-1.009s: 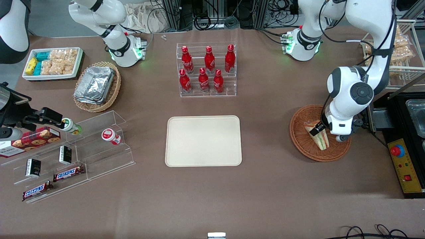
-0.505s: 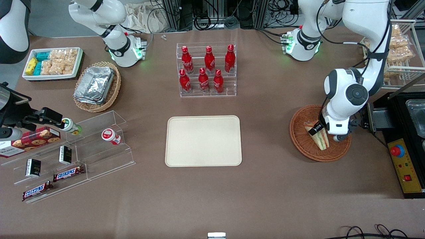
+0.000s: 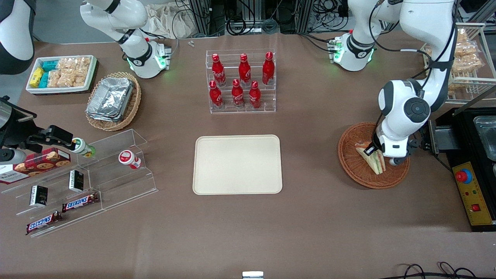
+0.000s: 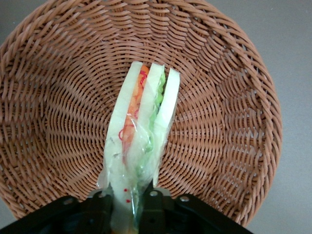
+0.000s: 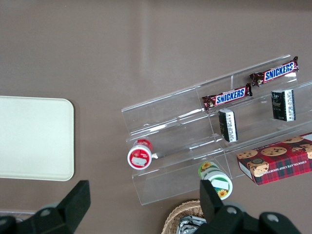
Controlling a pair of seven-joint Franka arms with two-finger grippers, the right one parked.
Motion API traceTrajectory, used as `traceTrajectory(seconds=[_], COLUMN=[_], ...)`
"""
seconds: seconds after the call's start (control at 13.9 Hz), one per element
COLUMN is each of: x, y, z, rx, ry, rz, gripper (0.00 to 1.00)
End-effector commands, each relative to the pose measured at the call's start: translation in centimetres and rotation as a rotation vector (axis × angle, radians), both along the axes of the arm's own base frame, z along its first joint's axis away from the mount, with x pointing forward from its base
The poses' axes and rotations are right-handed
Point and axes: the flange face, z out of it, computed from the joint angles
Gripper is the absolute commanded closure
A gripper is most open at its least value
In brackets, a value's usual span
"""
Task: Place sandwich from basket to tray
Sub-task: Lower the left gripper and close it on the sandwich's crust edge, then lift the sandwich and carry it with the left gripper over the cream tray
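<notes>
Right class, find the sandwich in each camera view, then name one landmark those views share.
Front view: the sandwich lies in the basket, at the end effector.
Left wrist view: sandwich at the basket's middle.
Right wrist view: not in it.
Shared landmark: the basket.

Gripper [image 3: 374,152] sits low over the working arm's end of a matte brown table [image 3: 310,224]. Just beside it, at the table end, there is a yellow control panel [image 3: 474,193] with a red button and a white wire rack [image 3: 471,66] farther from the front camera. Well off toward the parked arm's end, past the table edge, are black cables [image 3: 248,21], metal frame posts, crumpled white cloth [image 3: 166,19] and grey floor [image 3: 58,23]. More cables [image 3: 438,270] lie nearer the camera. Lighting is even, shadows soft.
</notes>
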Motion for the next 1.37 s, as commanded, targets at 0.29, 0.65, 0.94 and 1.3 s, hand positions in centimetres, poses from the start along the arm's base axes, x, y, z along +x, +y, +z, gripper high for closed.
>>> traceTrajectory(seconds=[0.29, 0.65, 0.94, 1.3], x=[2.2, 4.6, 2.8, 0.4], y=[-0.7, -3.1, -14.3, -27.3], z=[13.7, 27.3, 29.8, 22.5], rx=[-0.054, -0.054, -0.057, -0.063], ry=[0.100, 0.079, 0.064, 0.125], rz=[-0.138, -0.474, -0.649, -0.618], gripper=[0.81, 0.79, 0.70, 0.72])
